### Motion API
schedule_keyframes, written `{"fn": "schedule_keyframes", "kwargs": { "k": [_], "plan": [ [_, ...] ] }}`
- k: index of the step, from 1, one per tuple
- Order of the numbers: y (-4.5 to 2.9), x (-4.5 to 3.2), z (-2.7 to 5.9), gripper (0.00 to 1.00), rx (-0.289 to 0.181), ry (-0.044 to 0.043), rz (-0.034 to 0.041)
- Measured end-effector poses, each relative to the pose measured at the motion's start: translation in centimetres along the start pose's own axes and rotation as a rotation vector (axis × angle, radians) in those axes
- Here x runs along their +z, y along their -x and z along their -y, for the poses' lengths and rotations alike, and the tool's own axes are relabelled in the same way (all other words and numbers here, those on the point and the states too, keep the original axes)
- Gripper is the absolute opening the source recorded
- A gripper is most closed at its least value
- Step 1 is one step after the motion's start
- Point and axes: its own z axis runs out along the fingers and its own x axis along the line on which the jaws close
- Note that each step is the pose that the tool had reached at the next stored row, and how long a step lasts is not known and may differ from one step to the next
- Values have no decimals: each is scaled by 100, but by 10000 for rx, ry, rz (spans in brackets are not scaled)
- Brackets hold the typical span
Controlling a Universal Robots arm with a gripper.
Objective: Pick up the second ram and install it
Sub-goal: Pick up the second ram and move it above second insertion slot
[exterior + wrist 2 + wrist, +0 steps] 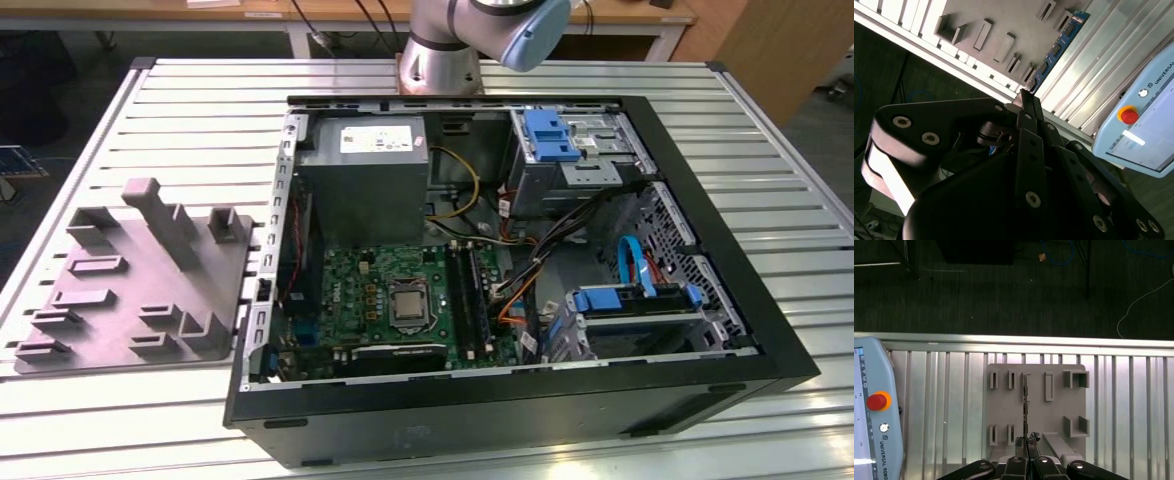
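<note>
- Pick half looking done, by my read: pincer (1027, 442) closed right down on the second ram (1025, 405), grabbed by its near end. Edge-on in the first wrist view, blue-green face and black chips in the second wrist view.
- Held up in the air, well above the grey fixture (1059, 410), not parked in any of its holders. Judging that from the way it lines up differently against the fixture in the two wrist views.
- Install half not done yet. Open PC case (534, 400) on the slatted worktop (187, 110), right next to the fixture, motherboard (354, 280) inside.
- Seating it probably calling for a square, level board, long edge lined up over a free memory slot, then a straight push down. No telling the free slot from the exterior view.
- Head count: one arm (474, 35), one pincer, one ram in the grip, one fixture, one case, one teach pendant (876, 375) on the worktop.
</note>
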Motion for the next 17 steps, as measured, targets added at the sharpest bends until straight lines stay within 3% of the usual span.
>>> {"fn": "schedule_keyframes", "kwargs": {
  "k": [17],
  "plan": [
    [6,-107,-4,11,0,0,-1]
  ]
}}
